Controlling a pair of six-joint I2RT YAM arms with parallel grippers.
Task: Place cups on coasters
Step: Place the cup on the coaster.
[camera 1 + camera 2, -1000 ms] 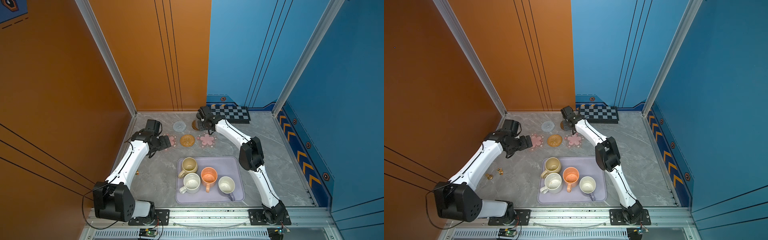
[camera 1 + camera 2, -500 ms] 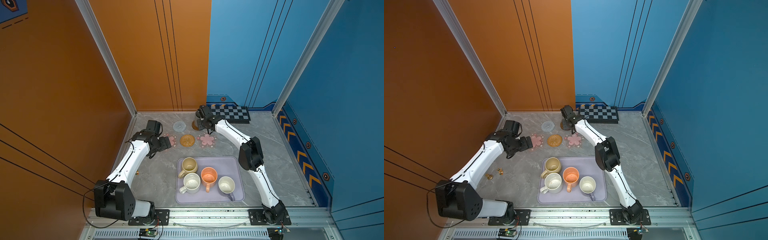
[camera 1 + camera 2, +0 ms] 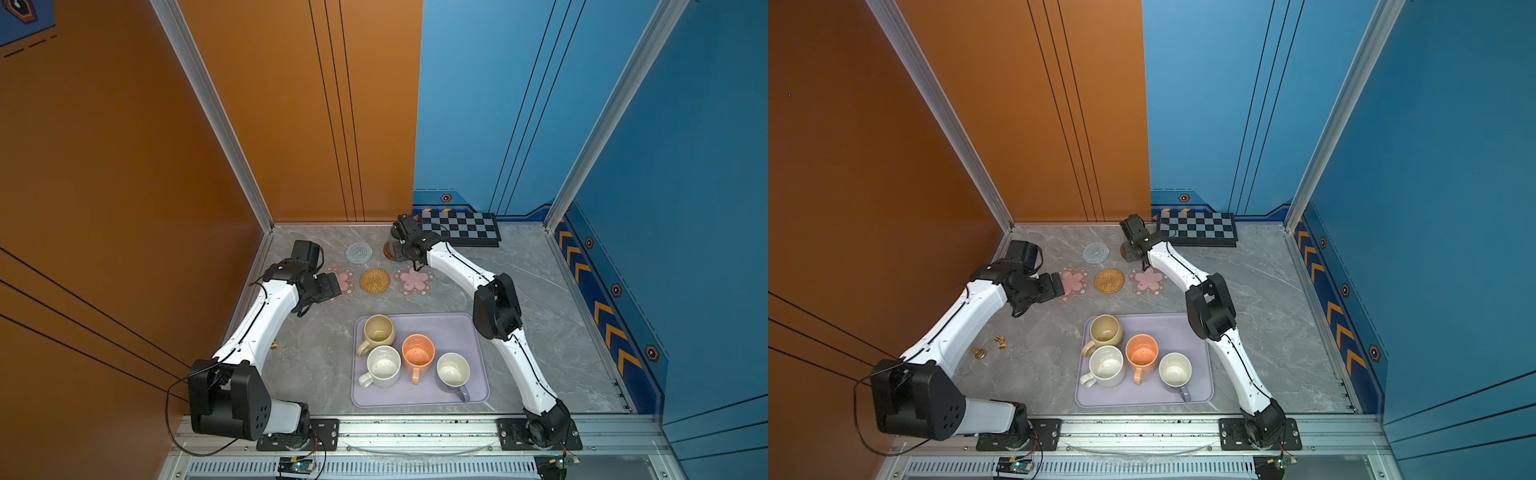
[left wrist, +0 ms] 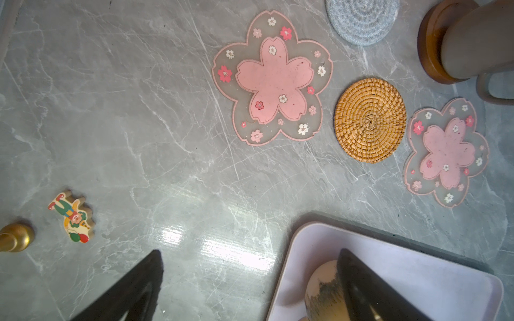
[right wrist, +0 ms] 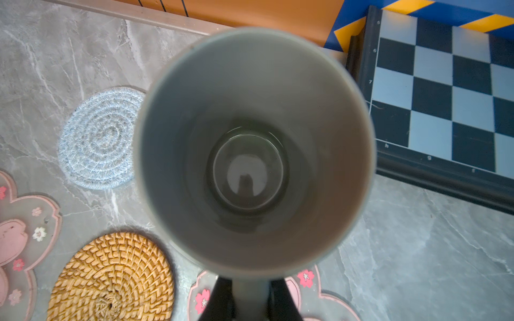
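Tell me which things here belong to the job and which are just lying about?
Job: beige mug, speckled mug, orange mug, lavender mug, grey mug; brown coaster, spiral coaster, rattan coaster, two flower coasters.
Lying about: checkered board, clown figure, brass knob, tray.

The only readable signs are small white marks on the black frame of the checkered board (image 5: pixel 442 91), at the far side of the bench (image 5: pixel 417 250): numbers 6 and 7, letters h, g, f.
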